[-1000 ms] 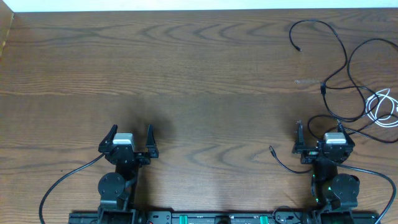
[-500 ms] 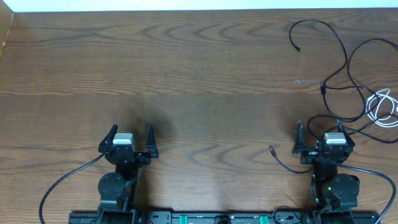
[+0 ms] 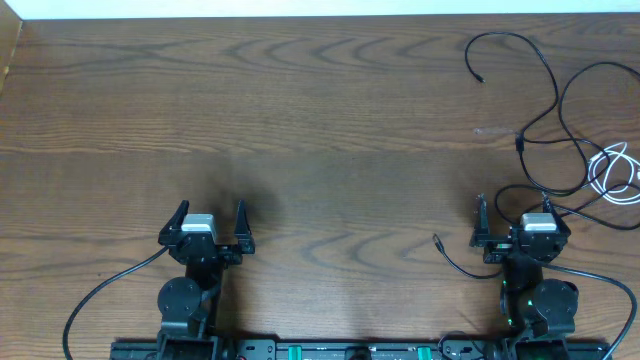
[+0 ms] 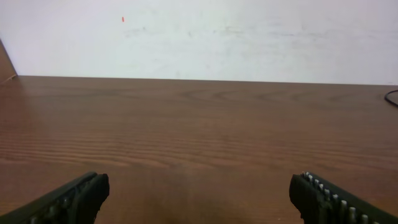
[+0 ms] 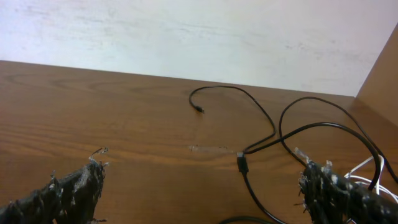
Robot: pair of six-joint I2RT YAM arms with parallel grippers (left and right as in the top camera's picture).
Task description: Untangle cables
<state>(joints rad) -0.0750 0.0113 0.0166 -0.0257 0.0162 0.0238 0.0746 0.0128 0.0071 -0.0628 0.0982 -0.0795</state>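
Two thin black cables (image 3: 548, 110) lie looped and crossing at the far right of the table, one plug end (image 3: 481, 77) at the back and another plug (image 3: 520, 143) in the middle. A white cable (image 3: 615, 172) lies coiled at the right edge, overlapping the black ones. In the right wrist view the black cables (image 5: 280, 127) and a plug (image 5: 241, 161) lie ahead between the fingers, with a bit of the white cable (image 5: 367, 173) at the right. My right gripper (image 3: 512, 215) is open and empty just in front of the cables. My left gripper (image 3: 210, 216) is open and empty at the near left, far from them.
The wooden table (image 3: 300, 120) ends at a white wall (image 4: 199, 37) at the back. A raised wooden side edge (image 5: 380, 74) stands at the right. A loose black cable end (image 3: 438, 242) lies left of the right arm's base.
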